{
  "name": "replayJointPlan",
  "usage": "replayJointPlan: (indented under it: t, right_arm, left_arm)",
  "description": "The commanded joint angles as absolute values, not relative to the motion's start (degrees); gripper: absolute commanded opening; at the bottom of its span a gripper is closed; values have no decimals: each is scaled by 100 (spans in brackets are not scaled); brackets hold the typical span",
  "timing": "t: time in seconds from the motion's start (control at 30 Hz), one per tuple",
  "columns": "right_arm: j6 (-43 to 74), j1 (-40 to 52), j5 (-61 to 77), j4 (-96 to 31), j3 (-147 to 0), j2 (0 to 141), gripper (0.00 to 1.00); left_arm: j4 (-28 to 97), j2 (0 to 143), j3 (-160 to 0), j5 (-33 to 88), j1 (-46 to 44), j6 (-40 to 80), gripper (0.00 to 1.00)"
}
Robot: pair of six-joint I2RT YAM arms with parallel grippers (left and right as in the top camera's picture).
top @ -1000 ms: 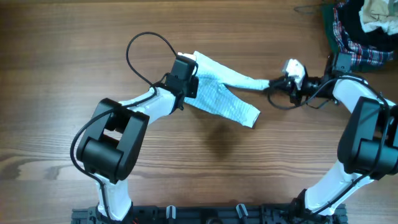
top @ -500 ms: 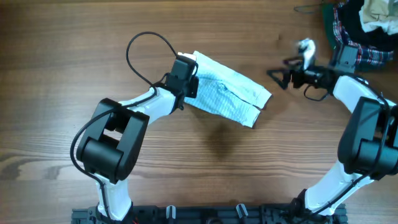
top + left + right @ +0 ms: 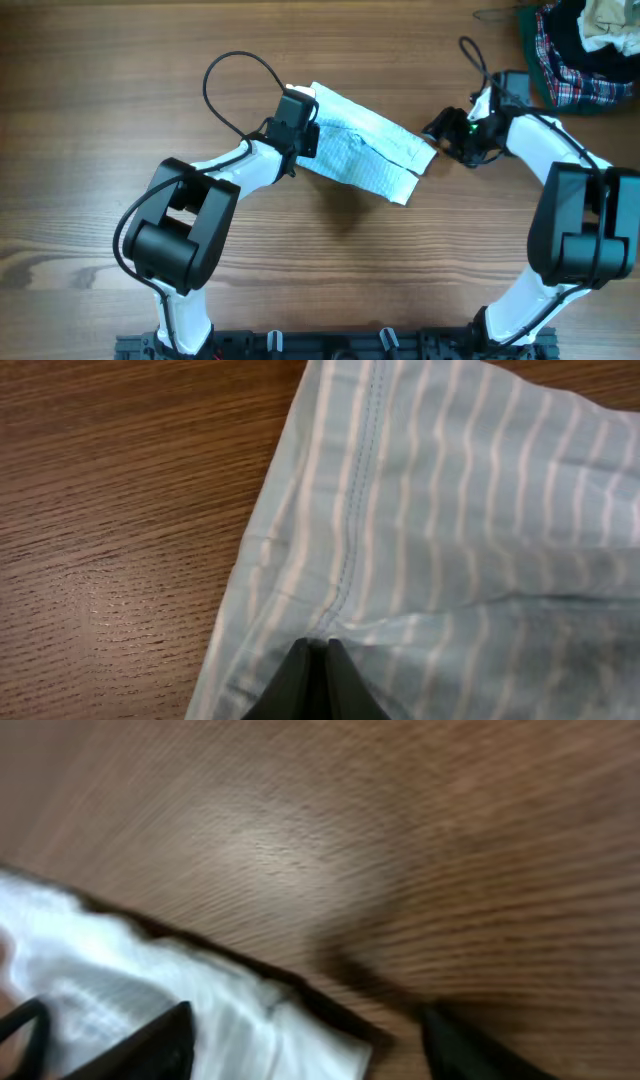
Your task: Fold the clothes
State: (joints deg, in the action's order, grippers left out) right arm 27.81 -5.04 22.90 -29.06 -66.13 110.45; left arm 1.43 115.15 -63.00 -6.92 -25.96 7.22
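The clothes [image 3: 368,152] are one pale blue-and-white striped garment lying partly folded on the wooden table [image 3: 330,260]. My left gripper [image 3: 305,128] sits at its left edge. In the left wrist view the fingertips [image 3: 300,660] are pressed together, and the left gripper [image 3: 311,652] is shut on a small pucker of the clothes [image 3: 470,510] beside a seam. My right gripper [image 3: 440,138] hovers at the garment's right corner. In the right wrist view the right gripper [image 3: 310,1050] is open, its dark fingers [image 3: 165,1035] wide apart with the corner of the clothes [image 3: 200,1010] lying loose between them.
A heap of red-green plaid, dark and cream clothes [image 3: 575,40] lies at the table's far right corner. The left arm's black cable [image 3: 240,75] loops above the table left of the garment.
My right gripper opened and let go of the stretched end, which dropped back over the garment. It turned and lowered at the right corner. The left gripper stayed put.
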Motion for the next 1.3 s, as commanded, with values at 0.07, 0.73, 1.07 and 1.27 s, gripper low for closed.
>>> replayJointPlan:
  t: [0.07, 0.73, 1.07, 1.27]
  right_arm:
    - [3339, 5, 1177, -3118, -6512, 11163, 43]
    - [2171, -368, 1317, -711, -6530, 11163, 54]
    - [2510, -373, 1540, -2775, -7050, 9963, 99]
    - [2571, 49, 1684, -4309, -6934, 9351, 99]
  left_arm:
    - [410, 11830, -5990, -753, -2480, 797, 7]
    - [239, 11824, -5999, -766, -2477, 788, 11]
    - [2287, 10195, -6501, -1332, -2331, 801, 71]
    - [2899, 9771, -6499, -698, -2322, 803, 99]
